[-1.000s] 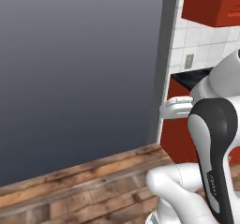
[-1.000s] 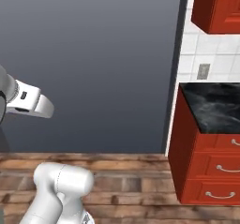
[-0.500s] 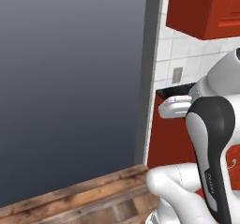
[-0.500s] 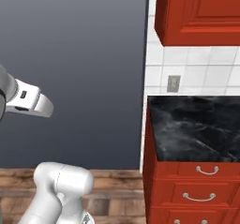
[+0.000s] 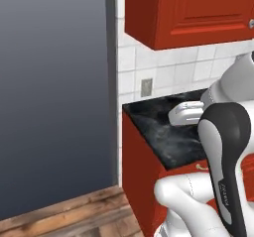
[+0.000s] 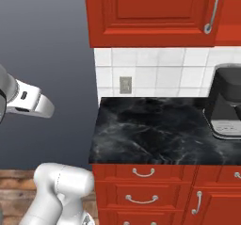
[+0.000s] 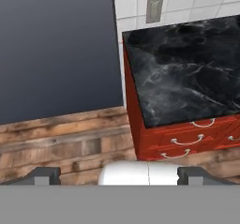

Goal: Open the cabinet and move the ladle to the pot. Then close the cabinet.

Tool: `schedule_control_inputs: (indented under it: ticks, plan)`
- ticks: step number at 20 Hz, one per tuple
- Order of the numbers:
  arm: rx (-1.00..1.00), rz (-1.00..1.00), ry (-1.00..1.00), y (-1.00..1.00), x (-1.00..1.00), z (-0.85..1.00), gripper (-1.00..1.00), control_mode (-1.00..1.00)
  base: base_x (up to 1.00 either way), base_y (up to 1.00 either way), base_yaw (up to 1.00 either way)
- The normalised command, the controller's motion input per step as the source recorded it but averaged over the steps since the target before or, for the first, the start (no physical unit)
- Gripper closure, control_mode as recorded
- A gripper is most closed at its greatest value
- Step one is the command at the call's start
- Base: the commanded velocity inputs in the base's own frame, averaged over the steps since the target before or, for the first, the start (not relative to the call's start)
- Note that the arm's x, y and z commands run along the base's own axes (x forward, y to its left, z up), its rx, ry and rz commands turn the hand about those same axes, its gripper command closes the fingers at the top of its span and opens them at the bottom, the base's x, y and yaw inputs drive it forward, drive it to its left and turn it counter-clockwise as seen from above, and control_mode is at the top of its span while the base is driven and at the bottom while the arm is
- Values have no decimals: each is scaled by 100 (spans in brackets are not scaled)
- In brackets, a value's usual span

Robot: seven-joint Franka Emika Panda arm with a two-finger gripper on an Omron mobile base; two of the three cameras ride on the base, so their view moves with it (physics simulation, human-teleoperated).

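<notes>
Hand (image 7: 117, 176) spread wide, holding nothing; cabinet (image 6: 155, 14) doors shut above bare black counter (image 6: 155, 130)

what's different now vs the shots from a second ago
The base has driven: the whole view shifted, bringing the glossy red wall cabinet, black marble counter and a dark appliance further into frame. Nothing was grasped; the gripper stays open, the cabinet shut.

The cabinet (image 6: 155, 14) runs off the top and right edges, its handle (image 6: 212, 10) cut at the top. A dark appliance (image 6: 227, 107) on the counter (image 6: 155, 130) is sliced by the right edge. The arm hides part of the counter's near end.
</notes>
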Motion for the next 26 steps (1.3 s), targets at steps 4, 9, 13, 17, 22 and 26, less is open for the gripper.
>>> schedule_control_inputs:
  ticks: [4, 9, 13, 17, 22, 26]
  plan:
    - [0, 0, 0, 0, 0, 0, -100, 100, 4, -100, 3]
    - [0, 0, 0, 0, 0, 0, -100, 100, 12, -100, 7]
    - [0, 0, 0, 0, 0, 0, -100, 100, 15, -100, 13]
    - [0, 0, 0, 0, 0, 0, -100, 100, 4, -100, 16]
    - [0, 0, 0, 0, 0, 0, -100, 100, -1, -79, 13]
    - [0, 0, 0, 0, 0, 0, -100, 100, -21, -40, 9]
